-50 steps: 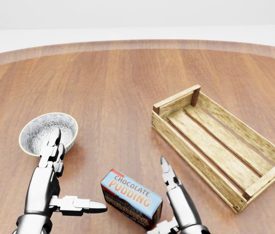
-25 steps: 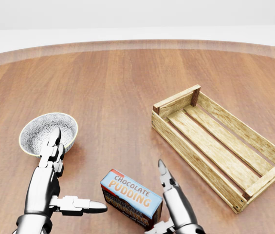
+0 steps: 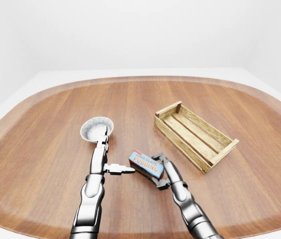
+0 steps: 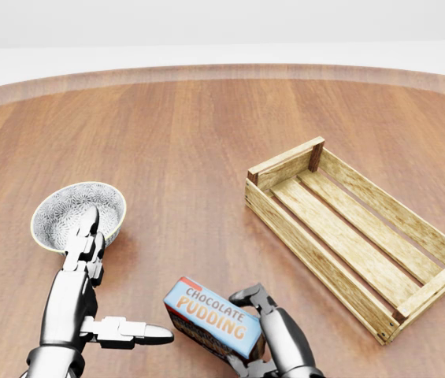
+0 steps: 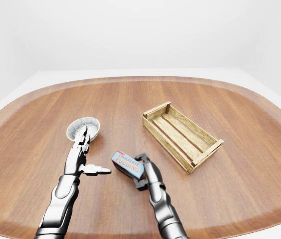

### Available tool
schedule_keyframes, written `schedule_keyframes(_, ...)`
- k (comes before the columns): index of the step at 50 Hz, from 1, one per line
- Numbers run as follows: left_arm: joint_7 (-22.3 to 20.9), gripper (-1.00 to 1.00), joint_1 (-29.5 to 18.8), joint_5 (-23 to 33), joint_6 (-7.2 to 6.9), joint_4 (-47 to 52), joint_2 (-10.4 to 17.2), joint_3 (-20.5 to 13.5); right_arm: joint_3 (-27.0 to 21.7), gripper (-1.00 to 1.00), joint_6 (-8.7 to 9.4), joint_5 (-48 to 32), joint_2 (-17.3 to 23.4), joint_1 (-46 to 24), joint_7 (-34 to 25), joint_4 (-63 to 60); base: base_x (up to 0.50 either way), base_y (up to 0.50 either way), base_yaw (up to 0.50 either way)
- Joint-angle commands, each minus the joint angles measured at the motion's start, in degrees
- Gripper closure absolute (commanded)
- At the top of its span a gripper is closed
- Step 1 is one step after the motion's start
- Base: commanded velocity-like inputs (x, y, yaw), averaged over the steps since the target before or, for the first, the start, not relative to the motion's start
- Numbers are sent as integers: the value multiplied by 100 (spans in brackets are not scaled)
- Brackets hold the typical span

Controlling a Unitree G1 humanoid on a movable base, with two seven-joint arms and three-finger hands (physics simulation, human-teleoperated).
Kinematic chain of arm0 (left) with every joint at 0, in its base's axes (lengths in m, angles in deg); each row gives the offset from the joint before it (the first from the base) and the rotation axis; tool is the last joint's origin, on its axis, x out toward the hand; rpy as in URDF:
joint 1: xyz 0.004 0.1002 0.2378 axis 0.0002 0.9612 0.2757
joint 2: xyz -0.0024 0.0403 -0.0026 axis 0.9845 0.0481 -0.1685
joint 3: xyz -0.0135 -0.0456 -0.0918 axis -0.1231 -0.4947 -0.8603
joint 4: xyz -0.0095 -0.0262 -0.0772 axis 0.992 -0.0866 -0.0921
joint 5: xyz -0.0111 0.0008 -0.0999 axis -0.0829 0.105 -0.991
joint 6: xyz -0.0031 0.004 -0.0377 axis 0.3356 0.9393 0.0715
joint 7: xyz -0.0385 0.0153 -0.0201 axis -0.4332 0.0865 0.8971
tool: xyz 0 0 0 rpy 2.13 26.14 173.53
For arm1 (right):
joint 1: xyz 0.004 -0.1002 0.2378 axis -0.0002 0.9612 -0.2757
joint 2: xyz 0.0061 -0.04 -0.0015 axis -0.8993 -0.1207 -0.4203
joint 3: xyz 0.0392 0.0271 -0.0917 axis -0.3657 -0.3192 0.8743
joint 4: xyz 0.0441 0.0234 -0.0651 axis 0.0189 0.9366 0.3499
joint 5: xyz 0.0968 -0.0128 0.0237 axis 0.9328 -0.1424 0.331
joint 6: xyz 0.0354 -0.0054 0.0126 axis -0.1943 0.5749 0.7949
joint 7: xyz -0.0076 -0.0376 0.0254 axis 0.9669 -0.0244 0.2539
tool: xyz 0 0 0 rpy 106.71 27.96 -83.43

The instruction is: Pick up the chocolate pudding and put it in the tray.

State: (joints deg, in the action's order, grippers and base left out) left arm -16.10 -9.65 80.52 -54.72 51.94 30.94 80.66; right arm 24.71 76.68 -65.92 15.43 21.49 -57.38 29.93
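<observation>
Though metallic, robot hand (image 4: 255, 324) round cardboard pudding box (image 4: 213, 318).

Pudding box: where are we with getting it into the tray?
Done: the right hand has its fingers curled round the pudding box, which sits tilted on the table. In hand: the grasp, with no clear lift showing. Left: carrying it right to the wooden tray, which holds nothing. The left hand is open, beside the bowl.

Patterned bowl (image 4: 78, 215) on wooden table (image 4: 206, 142)
</observation>
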Motion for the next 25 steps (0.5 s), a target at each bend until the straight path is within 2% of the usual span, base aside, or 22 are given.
schedule_keyframes(1, -50, -100, -41, -258, -176, 27, -36, -83, 9, 100, 0, -32, -12, -25, 79, 136, 0, 0, 0)
schedule_keyframes(3, -50, -100, -41, -256, -177, 28, -35, -82, 9, 100, 0, -64, -3, -84, 196, 387, 0, 0, 0)
schedule_keyframes(5, -51, -100, -41, -257, -178, 28, -36, -83, 17, 100, 0, -50, -27, 26, 32, 0, 0, 0, 0)
schedule_keyframes(15, -49, -100, -41, -256, -180, 29, -36, -83, 65, 100, 0, -65, -29, 137, -50, -348, 0, 0, 0)
schedule_keyframes(17, -50, -100, -41, -259, -179, 28, -36, -83, 61, 100, 0, -76, 1, 77, 77, -104, 0, 0, 0)
schedule_keyframes(18, -49, -100, -40, -259, -179, 29, -36, -83, 53, 100, 0, -17, -31, 251, -225, -836, 0, 0, 0)
schedule_keyframes(20, -49, -100, -41, -258, -177, 28, -36, -83, 56, 100, 0, 12, 15, 211, -107, -669, 0, 0, 0)
schedule_keyframes(21, -49, -100, -41, -258, -178, 28, -36, -83, 59, 100, 0, 63, -18, 359, -384, -1351, 0, 0, 0)
schedule_keyframes(23, -50, -100, -41, -257, -178, 28, -36, -83, 93, 100, 0, 107, -4, 453, -508, -1762, 0, 0, 0)
schedule_keyframes(24, -46, -100, -22, -259, -217, 77, -39, -81, 98, 100, 0, 115, 42, 438, -384, -1572, 0, 0, 0)
schedule_keyframes(25, -45, -100, -25, -260, -217, 72, -39, -82, 111, 100, 0, 144, 13, 546, -615, -2166, 0, 0, 0)
